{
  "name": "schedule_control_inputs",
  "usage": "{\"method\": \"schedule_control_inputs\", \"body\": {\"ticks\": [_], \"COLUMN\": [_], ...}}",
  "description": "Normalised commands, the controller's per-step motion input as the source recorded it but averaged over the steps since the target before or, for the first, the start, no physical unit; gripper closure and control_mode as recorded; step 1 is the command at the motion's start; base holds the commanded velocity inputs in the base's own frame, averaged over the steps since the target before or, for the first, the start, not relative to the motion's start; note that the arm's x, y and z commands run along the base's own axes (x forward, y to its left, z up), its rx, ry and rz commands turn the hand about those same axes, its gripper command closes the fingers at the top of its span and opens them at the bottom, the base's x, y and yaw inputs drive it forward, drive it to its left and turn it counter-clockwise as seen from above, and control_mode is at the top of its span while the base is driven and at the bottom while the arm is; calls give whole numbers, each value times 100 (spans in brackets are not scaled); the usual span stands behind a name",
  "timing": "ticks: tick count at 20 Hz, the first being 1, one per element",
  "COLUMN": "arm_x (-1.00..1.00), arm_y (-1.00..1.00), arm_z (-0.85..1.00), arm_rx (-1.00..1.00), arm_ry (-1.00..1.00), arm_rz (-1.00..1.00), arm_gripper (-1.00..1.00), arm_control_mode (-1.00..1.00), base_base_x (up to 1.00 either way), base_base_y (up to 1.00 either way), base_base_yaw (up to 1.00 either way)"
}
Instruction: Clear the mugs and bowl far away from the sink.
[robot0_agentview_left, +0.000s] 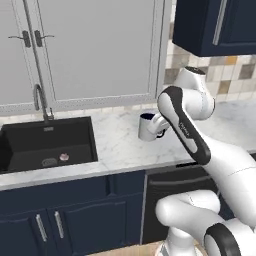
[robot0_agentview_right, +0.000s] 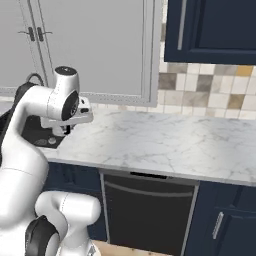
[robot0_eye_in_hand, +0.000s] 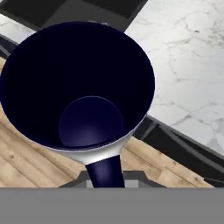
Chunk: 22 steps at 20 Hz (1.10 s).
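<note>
Grey-white mug (robot0_agentview_left: 147, 128) with navy inside, white grey-veined marble counter (robot0_agentview_left: 120, 142), black sink (robot0_agentview_left: 45, 142).

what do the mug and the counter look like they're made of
Mug: likely glazed ceramic, with a smooth grey-white outside, a glossy dark navy inside and a navy handle. Counter: looks like polished marble or a marble-look stone, white with fine grey veining. Both are rendered, so this is by look only.

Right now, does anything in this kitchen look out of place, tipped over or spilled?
Nothing is spilled or broken. The grey-white mug hangs upright in the air at the gripper, over the floor in front of the marble counter. A small pinkish thing lies in the basin.
</note>
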Motion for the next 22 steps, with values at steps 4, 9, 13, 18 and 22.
{"method": "schedule_control_inputs", "body": {"ticks": [4, 9, 13, 18, 22], "arm_x": [0, 0, 0, 0, 0], "arm_y": [0, 0, 0, 0, 0], "arm_z": [0, 0, 0, 0, 0], "arm_rx": [0, 0, 0, 0, 0], "arm_ry": [0, 0, 0, 0, 0], "arm_rz": [0, 0, 0, 0, 0], "arm_gripper": [100, 100, 100, 100, 100], "arm_control_mode": [100, 100, 100, 100, 100], "base_base_x": [-51, -47, -50, -44, -42], "base_base_y": [0, 1, 0, 0, 0], "base_base_yaw": [80, 96, 100, 100, 100]}}
